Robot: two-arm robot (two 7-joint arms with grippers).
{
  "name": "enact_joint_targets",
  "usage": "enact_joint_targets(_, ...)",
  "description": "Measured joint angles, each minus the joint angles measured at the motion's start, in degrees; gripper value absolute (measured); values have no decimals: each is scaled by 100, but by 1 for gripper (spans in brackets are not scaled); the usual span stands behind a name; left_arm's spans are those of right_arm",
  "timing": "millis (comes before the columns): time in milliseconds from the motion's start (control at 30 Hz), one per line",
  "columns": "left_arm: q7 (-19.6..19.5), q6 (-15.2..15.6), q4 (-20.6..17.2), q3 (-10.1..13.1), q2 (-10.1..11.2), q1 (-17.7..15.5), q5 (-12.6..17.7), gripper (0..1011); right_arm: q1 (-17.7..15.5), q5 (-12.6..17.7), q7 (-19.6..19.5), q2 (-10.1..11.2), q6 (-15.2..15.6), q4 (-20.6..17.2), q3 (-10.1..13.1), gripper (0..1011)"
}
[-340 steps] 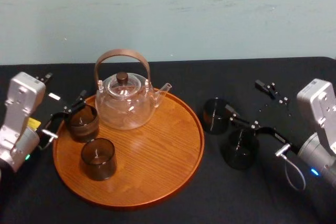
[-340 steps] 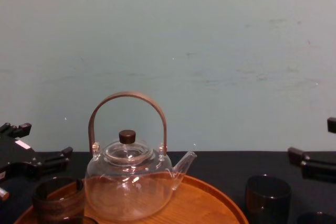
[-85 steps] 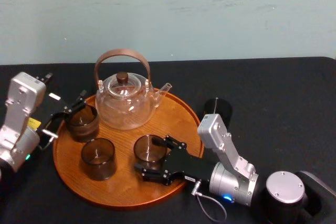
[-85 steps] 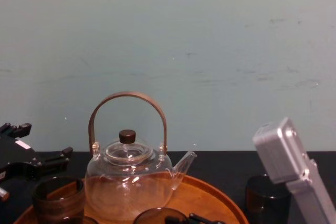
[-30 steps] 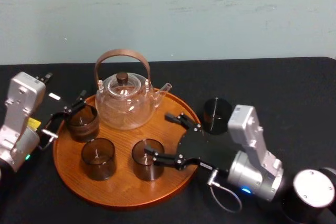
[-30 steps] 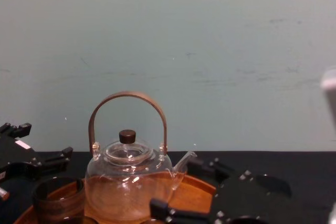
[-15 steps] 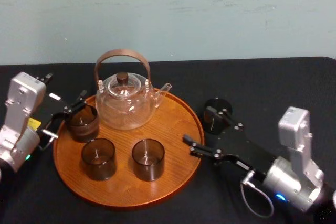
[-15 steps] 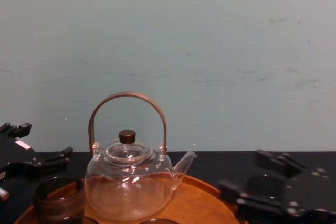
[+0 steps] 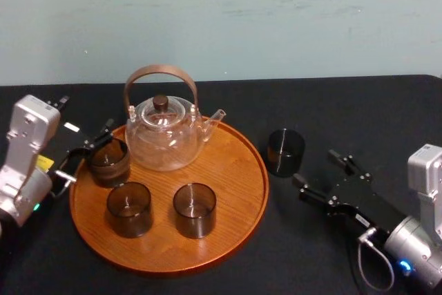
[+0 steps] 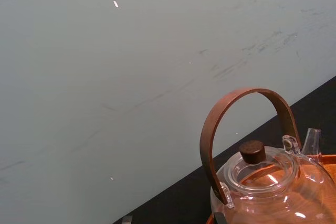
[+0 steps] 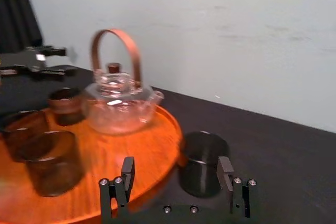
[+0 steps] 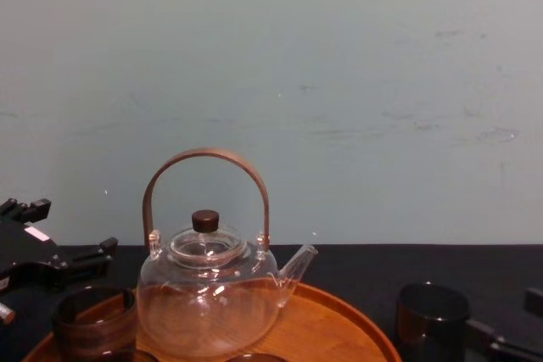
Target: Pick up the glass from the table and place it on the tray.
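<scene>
The round orange-brown wooden tray (image 9: 231, 170) lies left of centre and holds three dark glasses (image 9: 194, 210) and a clear teapot (image 9: 164, 132). One more dark glass (image 9: 285, 152) stands on the black table just right of the tray's rim. My right gripper (image 9: 318, 168) is open and empty, low over the table to the right of that glass. In the right wrist view the glass (image 11: 202, 163) stands just ahead of the open right gripper (image 11: 176, 169). My left gripper (image 9: 97, 139) rests open at the tray's left edge, beside the back-left glass (image 9: 108, 161).
The teapot's tall brown handle (image 12: 206, 158) rises at the tray's back. A pale wall closes off the far side of the table (image 9: 359, 108), whose black top stretches out right of the tray.
My right gripper has pulled back to the right, off the tray, leaving a glass standing on the tray's front middle. The left arm has not moved.
</scene>
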Motion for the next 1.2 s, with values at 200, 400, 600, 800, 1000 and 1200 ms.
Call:
enact_joint_targets(200, 0, 0, 0, 0, 0, 0, 0, 1001, 87, -42, -79, -90, 115, 222, 135, 1002)
enact_joint_targets(400, 0, 0, 0, 0, 0, 0, 0, 1001, 281, -120, -48, -186, 204, 446, 135, 1002)
enact_joint_targets(600, 0, 0, 0, 0, 0, 0, 0, 1002, 663, -227, 35, -305, 297, 874, 55, 1002)
enact_joint_targets(800, 0, 0, 0, 0, 0, 0, 0, 1001, 1058, -394, 176, -402, 308, 1247, -126, 1002)
enact_joint_targets(1000, 0, 0, 0, 0, 0, 0, 0, 1001, 1429, -483, 335, -538, 283, 1657, -303, 1002)
enact_joint_targets(1200, 0, 0, 0, 0, 0, 0, 0, 1002, 1677, -507, 452, -637, 201, 2002, -407, 1002)
